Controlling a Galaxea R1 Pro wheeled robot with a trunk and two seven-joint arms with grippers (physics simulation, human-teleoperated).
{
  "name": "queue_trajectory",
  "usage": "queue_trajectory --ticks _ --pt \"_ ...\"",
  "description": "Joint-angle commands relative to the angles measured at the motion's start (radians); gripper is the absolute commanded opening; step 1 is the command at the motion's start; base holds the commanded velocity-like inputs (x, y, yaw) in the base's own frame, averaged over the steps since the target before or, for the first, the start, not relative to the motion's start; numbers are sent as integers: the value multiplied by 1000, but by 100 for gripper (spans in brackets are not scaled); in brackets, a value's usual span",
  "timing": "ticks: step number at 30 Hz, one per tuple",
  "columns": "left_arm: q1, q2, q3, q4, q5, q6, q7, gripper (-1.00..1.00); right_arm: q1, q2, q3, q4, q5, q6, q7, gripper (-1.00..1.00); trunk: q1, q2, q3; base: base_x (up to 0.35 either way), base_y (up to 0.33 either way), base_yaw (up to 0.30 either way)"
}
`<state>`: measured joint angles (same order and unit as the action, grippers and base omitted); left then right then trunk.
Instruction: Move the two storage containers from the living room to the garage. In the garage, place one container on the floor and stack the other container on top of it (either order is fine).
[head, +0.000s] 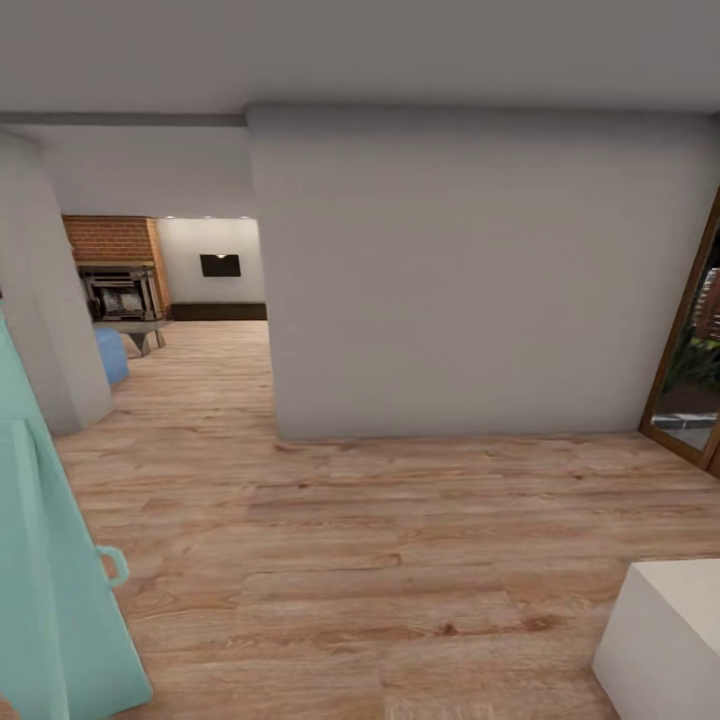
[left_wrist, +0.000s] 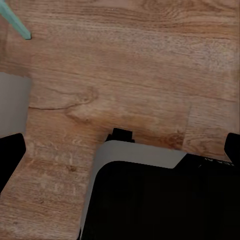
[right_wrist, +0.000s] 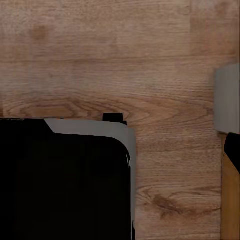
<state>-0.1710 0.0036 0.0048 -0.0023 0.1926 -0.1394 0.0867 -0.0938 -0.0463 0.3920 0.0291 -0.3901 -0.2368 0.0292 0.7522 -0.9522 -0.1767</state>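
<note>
The two storage containers are out of view, and so is the garage. Through an opening at the far left of the head view I see part of the living room (head: 200, 300), with a brick fireplace (head: 118, 280) and a blue sofa end (head: 111, 355). In the left wrist view my left gripper (left_wrist: 120, 150) is open over the light wood floor, with a dark finger (left_wrist: 11, 156) at each edge and nothing between them. My right gripper (right_wrist: 120, 150) also stands open, with one finger (right_wrist: 233, 150) at the frame's edge. Both hang beside my black base (left_wrist: 160, 200).
A plain grey wall (head: 480, 270) stands straight ahead across the plank floor (head: 380, 540). A teal door (head: 50, 580) with a handle is close on my left. There is a white block (head: 665, 640) at the lower right and a wood-framed glass door (head: 690, 370) at the far right.
</note>
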Motion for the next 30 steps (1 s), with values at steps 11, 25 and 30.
queue_trajectory --ticks 11,25,30 --pt "-1 0 0 1 5 -3 1 100 -1 0 8 3 -10 -6 3 100 1 -1 -1 323 0 30" --pt "-1 0 0 1 5 -3 1 100 -1 0 8 3 -9 -6 3 100 1 -1 -1 323 0 80" --pt "-1 0 0 1 5 -3 1 100 -1 0 8 3 -9 -6 3 100 1 -1 -1 323 0 84"
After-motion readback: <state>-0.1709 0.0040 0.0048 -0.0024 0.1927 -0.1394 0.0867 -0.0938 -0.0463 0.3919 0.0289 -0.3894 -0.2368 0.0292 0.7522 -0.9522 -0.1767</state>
